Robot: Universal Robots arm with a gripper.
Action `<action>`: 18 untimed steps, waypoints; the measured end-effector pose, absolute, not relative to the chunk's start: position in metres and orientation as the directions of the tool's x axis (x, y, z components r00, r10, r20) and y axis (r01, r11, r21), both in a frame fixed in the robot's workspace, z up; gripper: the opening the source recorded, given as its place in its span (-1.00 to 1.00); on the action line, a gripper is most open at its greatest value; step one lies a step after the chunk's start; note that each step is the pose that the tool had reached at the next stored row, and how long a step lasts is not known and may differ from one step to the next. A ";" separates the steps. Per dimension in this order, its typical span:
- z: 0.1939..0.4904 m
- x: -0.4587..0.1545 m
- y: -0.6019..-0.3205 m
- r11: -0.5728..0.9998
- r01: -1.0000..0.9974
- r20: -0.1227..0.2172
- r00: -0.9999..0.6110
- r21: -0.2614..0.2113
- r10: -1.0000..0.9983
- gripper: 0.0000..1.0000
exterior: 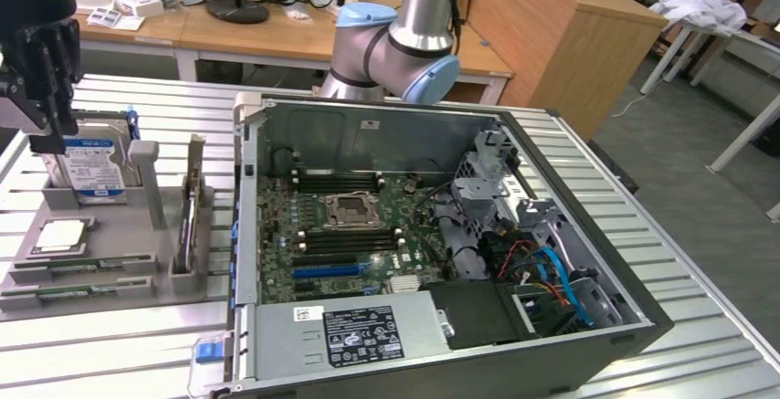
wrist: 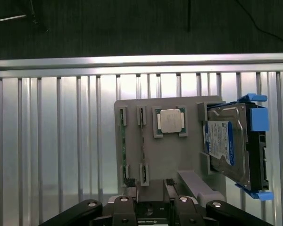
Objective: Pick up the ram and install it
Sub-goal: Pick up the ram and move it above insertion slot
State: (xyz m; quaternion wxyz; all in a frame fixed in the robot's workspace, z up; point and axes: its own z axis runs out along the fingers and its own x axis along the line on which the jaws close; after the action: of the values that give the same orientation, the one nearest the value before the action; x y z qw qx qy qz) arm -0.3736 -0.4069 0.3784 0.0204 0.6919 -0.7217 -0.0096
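1. Nearest in the exterior view, the grey tray (exterior: 128, 239) sits on the slatted table (exterior: 122, 353), just beside the open computer case (exterior: 634, 326), on the exterior view's left.
2. The ram (exterior: 79, 265) lies on edge in a groove at the tray's near end, with a second stick parallel and close beside it. It has not been lifted.
3. Further back on the tray are the silver processor chip (exterior: 61, 235) and the upright hard drive (exterior: 91, 166).
4. Above the hard drive hangs the gripper (exterior: 47, 125). In the wrist view its dark fingers (wrist: 142, 186) stand apart with bare tray between them, pinching nothing.
5. The step in hand looks like the approach to the pickup. A clean grasp calls for squaring the fingers across the thin board without nudging its neighbour.
6. Inside the case, the long black slots (exterior: 338, 183) flank the socket, well apart from the ram.
7. Behind the case stands the arm (exterior: 390, 47).
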 end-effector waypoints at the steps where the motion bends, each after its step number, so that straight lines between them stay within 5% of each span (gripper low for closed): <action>1: 0.378 -0.374 -0.407 0.043 -0.998 0.016 -0.042 0.042 -0.999 -0.29; 18: 0.377 -0.374 -0.407 0.033 -0.999 0.015 -0.033 0.017 -0.999 -0.29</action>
State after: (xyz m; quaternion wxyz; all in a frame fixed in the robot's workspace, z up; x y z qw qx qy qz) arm -0.3736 -0.4069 0.3770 0.0113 0.6953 -0.7186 -0.0008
